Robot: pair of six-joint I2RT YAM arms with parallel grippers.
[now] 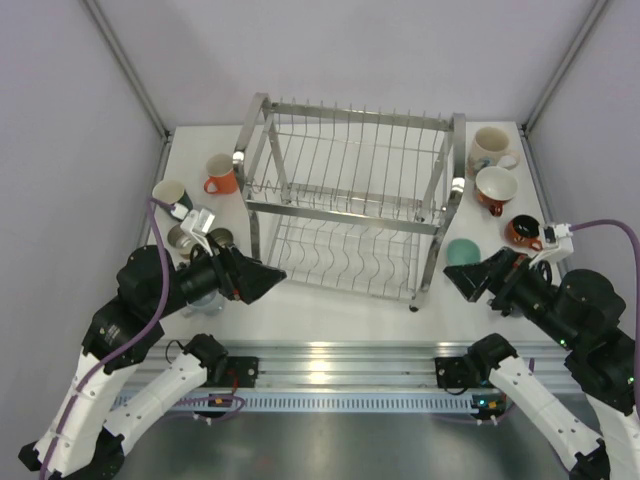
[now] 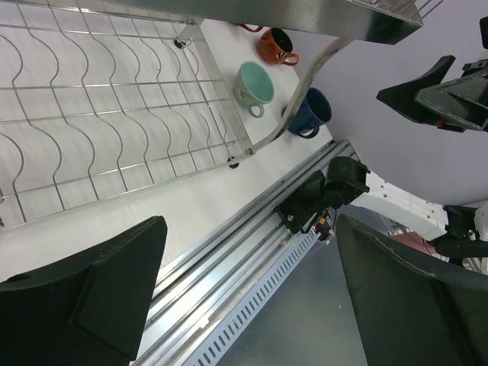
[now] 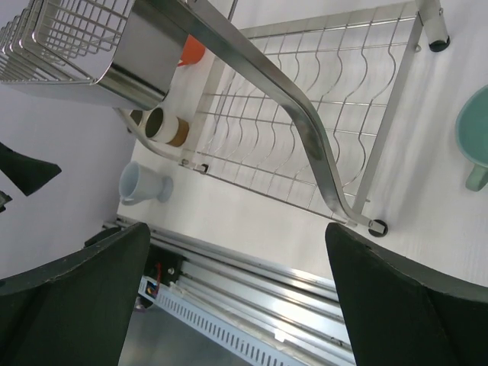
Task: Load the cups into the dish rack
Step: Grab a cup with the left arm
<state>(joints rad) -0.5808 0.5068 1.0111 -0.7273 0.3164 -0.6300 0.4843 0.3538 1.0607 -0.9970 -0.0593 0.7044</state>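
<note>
Shows dish rack [image 1: 350,210] at centre, seemingly empty, cups [image 1: 221,176] standing left and right of it. Has left gripper [image 1: 275,272] and right gripper [image 1: 452,278] spread wide, holding nothing, by its near corners.

Standing mid-frame on the table [image 1: 330,305]: dish rack [image 1: 350,200]. Clustered left of it, toward the left edge: several mugs [image 1: 220,176]. Lined up right of it, top to lower right: more cups [image 1: 495,188].
</note>
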